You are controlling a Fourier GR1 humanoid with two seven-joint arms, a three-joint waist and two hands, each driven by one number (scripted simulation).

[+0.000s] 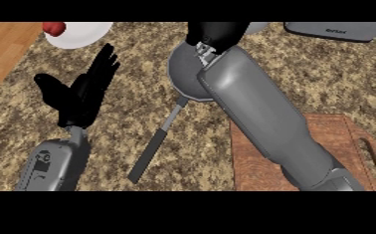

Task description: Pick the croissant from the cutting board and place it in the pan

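The croissant cannot be seen; whether it is held by the right hand (214,33) above the one pan (183,71) cannot be told, nor that hand's fingers. One cutting board (257,153) lies at lower right. The left hand (81,91) is held open at the left, fingers straight. One white plate (84,33) bears one red item (53,27).

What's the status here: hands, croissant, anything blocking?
Left hand open, resting at left. Right hand over the pan, fingers hidden. Croissant not visible; cutting board shows bare. Right forearm covers much of the pan.
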